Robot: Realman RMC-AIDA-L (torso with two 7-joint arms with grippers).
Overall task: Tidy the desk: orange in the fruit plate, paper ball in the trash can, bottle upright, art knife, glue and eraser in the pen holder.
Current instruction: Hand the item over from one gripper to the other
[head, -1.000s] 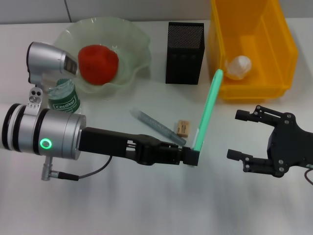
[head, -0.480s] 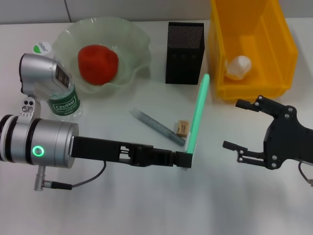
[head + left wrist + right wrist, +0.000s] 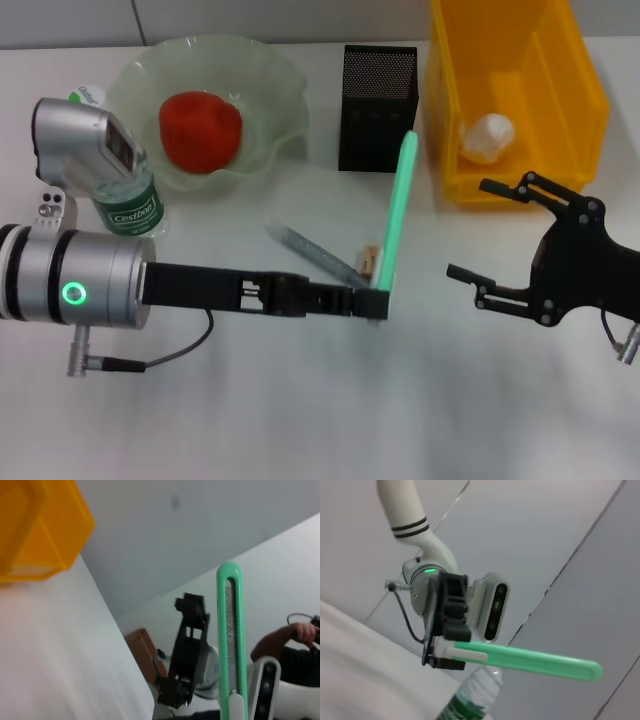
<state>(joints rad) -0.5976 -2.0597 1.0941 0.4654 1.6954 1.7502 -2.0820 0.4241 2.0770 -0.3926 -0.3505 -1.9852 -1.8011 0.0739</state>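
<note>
The left claw [image 3: 372, 301] grips the green knife [image 3: 392, 212] by its base; the open right claw [image 3: 500, 245] should take it mid-shaft before release, then drop it into the pen holder [image 3: 377, 108].

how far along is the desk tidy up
Done: orange in the fruit plate, paper ball in the yellow bin, bottle upright. In hand: the left gripper holds the green knife, right gripper open beside it. Left: knife, glue stick and eraser into the pen holder.
</note>
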